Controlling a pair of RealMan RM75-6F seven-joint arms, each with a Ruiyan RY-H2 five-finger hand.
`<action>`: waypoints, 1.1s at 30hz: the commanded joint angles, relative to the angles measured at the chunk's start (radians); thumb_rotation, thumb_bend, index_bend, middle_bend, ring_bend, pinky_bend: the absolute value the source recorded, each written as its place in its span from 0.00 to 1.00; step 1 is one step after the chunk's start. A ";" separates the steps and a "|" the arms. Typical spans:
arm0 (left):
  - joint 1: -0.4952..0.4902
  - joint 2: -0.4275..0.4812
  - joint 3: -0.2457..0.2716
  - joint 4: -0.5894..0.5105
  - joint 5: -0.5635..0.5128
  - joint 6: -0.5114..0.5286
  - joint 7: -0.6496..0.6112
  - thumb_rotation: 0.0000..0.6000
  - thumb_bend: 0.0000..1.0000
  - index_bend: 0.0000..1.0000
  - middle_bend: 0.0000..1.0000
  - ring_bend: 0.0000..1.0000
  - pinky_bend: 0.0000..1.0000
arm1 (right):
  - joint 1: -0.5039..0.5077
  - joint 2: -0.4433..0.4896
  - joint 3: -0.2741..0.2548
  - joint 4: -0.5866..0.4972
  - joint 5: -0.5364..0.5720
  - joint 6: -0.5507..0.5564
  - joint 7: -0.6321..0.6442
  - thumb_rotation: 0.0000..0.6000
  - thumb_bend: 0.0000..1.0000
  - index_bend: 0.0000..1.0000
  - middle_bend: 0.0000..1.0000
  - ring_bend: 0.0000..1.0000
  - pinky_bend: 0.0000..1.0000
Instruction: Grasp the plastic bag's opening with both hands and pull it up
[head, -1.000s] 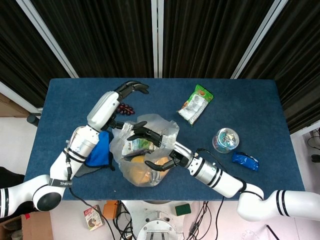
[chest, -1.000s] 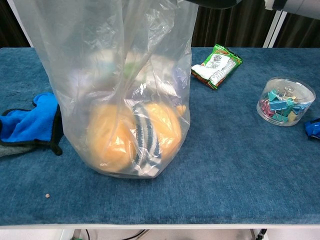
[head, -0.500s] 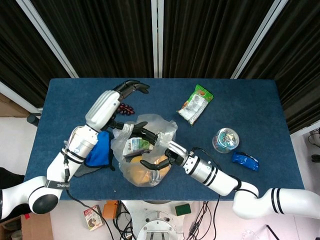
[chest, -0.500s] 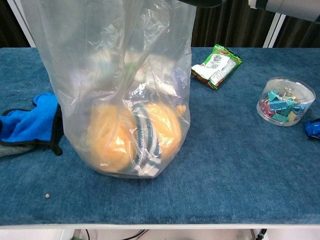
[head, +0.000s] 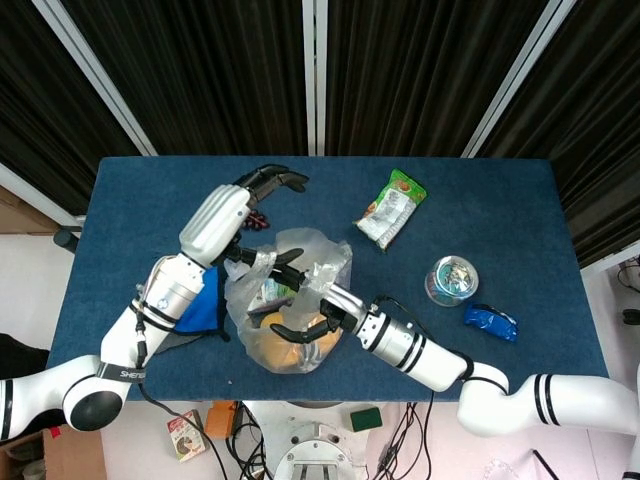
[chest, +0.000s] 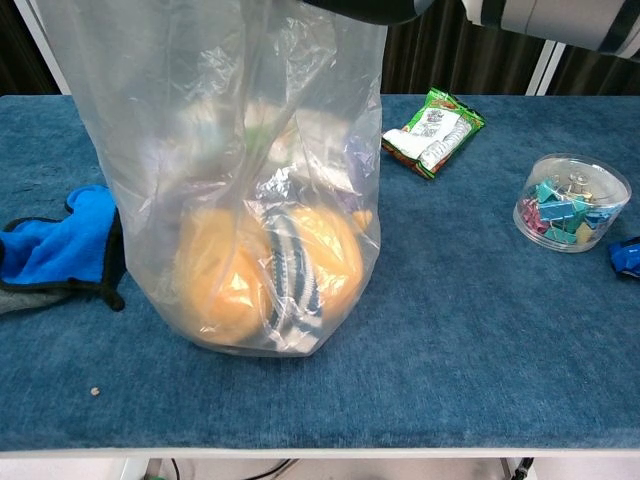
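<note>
The clear plastic bag (head: 262, 350) stands upright on the blue table, its walls drawn up past the top of the chest view (chest: 230, 150). Orange round things (chest: 215, 280) and a striped item (chest: 287, 275) lie in its bottom. My right hand (head: 312, 300) reaches over the opening and grips the near right rim; it shows as a dark shape (chest: 370, 8) at the top edge. My left hand (head: 232, 218) is at the bag's left rim, where plastic bunches over one dark digit. Its other fingers curl free above the table.
A blue cloth (head: 205, 300) lies left of the bag. Dark grapes (head: 255, 215) sit under the left hand. A green snack packet (chest: 432, 130), a round tub of clips (chest: 571, 202) and a blue packet (head: 490, 322) lie to the right.
My right hand has slid left and nearer along the bag's rim. The left hand has shifted slightly right. The bag stays upright with little change in shape.
</note>
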 joint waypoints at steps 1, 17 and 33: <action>-0.007 0.005 -0.001 -0.009 -0.011 -0.001 0.016 0.72 0.15 0.21 0.28 0.13 0.20 | 0.002 -0.004 0.002 -0.002 0.003 -0.005 -0.007 1.00 0.42 0.11 0.15 0.00 0.01; -0.015 0.017 -0.003 -0.004 -0.045 -0.007 0.015 0.72 0.15 0.21 0.28 0.13 0.20 | -0.008 -0.001 0.003 -0.008 -0.013 -0.002 -0.003 1.00 0.42 0.13 0.15 0.00 0.01; -0.068 0.035 -0.018 -0.025 -0.120 -0.042 0.059 0.73 0.15 0.21 0.27 0.13 0.20 | 0.023 -0.032 0.045 0.015 0.051 -0.047 -0.044 1.00 0.42 0.15 0.17 0.00 0.05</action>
